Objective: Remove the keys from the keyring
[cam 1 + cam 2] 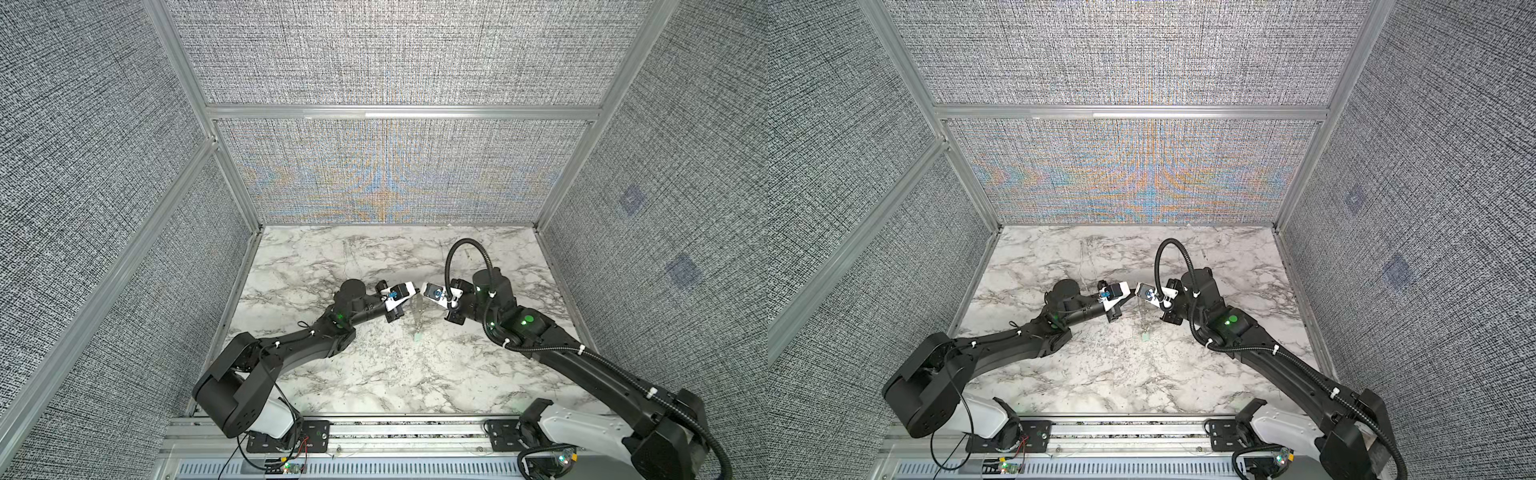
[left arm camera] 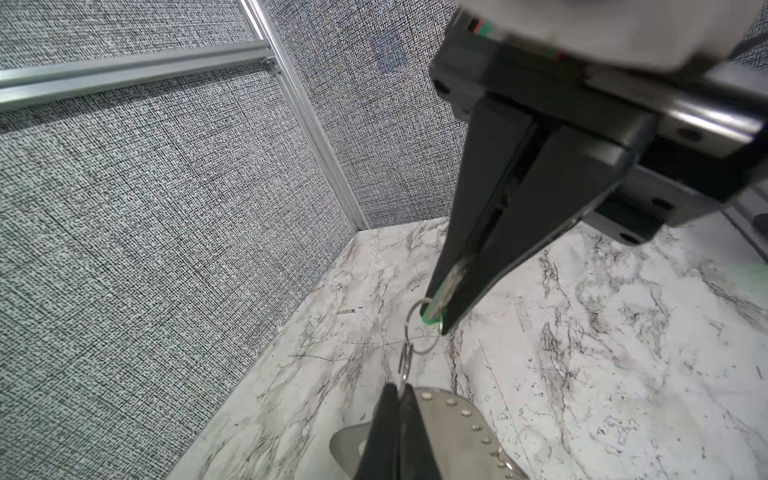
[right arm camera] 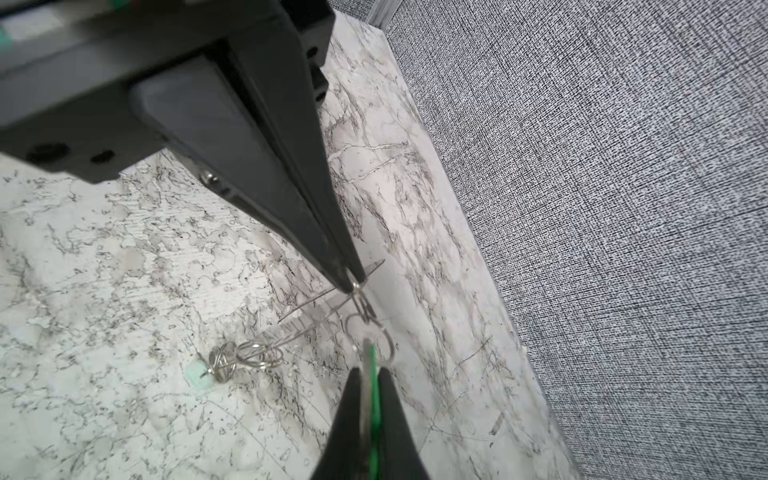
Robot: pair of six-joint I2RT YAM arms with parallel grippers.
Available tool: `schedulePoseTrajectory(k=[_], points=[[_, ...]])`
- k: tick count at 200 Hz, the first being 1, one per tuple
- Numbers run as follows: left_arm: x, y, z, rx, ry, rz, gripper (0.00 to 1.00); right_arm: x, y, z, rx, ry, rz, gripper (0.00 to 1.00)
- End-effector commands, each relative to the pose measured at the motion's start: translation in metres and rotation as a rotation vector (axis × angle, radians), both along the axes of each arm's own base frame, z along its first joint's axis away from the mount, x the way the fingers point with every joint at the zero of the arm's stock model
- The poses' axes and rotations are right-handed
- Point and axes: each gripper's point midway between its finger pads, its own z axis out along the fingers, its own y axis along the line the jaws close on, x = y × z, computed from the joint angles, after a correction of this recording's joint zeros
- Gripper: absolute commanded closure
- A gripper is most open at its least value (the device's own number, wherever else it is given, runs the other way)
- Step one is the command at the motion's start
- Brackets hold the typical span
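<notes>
Both top views: the two arms are reached forward from the near edge and bent inward, so the left gripper [image 1: 411,296] and right gripper [image 1: 424,296] are brought almost nose to nose above the middle of the marble table [image 1: 374,374]. What's pinched between them is too small to be made out from up here.

Left wrist view: the left gripper [image 2: 400,388] is seen fully closed, tips clamped on a narrow link [image 2: 405,359]. That link is hooked into a round split ring [image 2: 407,323], which is threaded through the green-tagged key [image 2: 429,318]. The key is squeezed tight in the closed right gripper [image 2: 436,311], which is angled slightly down. The keyring [image 2: 449,419], a silvery plate with a row of studs, is seen right behind the left fingers; whether it's actually touched can't be told.

Right wrist view: same chain from the other end. The key [image 3: 371,361] is held edge-on in the right gripper [image 3: 369,372], and the split ring [image 3: 390,345] is strung up to the left gripper [image 3: 353,284]. A tangle of rings [image 3: 245,357] hangs below the left gripper.
</notes>
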Motion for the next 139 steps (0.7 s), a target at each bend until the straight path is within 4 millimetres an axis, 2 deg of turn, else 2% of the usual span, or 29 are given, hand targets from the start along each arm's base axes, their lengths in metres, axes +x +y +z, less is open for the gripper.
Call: schedulePoseTrajectory(k=[1, 37, 70, 99, 139], points=[[0.007, 0.002, -0.014, 0.033, 0.09, 0.029, 1.0, 0.003, -0.002, 0.011, -0.039, -0.07, -0.004, 1.0], [0.006, -0.001, -0.016, 0.028, 0.147, 0.017, 1.0, 0.004, 0.0, 0.021, -0.046, -0.129, -0.002, 1.0], [-0.003, -0.006, -0.017, 0.028, 0.194, -0.043, 1.0, 0.003, 0.002, 0.027, -0.046, -0.17, 0.017, 1.0], [-0.006, -0.01, -0.019, 0.046, 0.251, -0.078, 1.0, -0.006, 0.01, 0.034, -0.018, -0.19, 0.088, 1.0], [-0.012, -0.014, -0.021, 0.076, 0.305, -0.126, 1.0, -0.012, 0.016, 0.031, -0.049, -0.206, 0.142, 1.0]])
